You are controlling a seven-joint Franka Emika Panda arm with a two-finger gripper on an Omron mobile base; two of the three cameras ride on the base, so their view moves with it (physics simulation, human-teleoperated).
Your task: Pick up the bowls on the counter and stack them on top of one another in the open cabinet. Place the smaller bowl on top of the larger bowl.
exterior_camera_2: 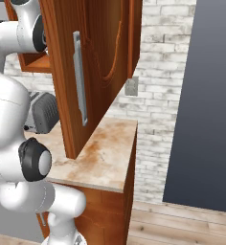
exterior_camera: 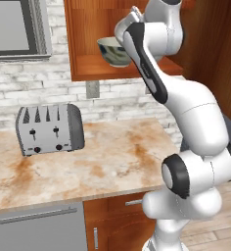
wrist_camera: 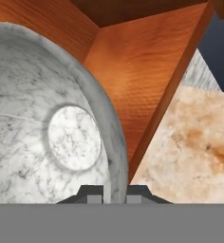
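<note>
The larger bowl [exterior_camera: 112, 51], cream with dark blue-green blotches, sits at the front of the open cabinet [exterior_camera: 88, 24] shelf, right against my hand. In the hand view its pale grey marbled inside [wrist_camera: 42, 118] takes up the left half, and its rim runs down between my fingertips. My gripper [wrist_camera: 115, 197] is shut on that rim. The cabinet's reddish-brown wood [wrist_camera: 137, 71] lies beside and beyond the bowl. The smaller bowl is hidden or out of view. The beige veined counter [exterior_camera: 112, 157] lies below.
A silver toaster [exterior_camera: 49, 130] stands on the counter at the left, under a framed window. The open cabinet door [exterior_camera_2: 100, 62] with a long metal handle juts out over the counter's right end [exterior_camera_2: 105, 153]. A wall outlet [exterior_camera: 92, 89] sits on the brick wall.
</note>
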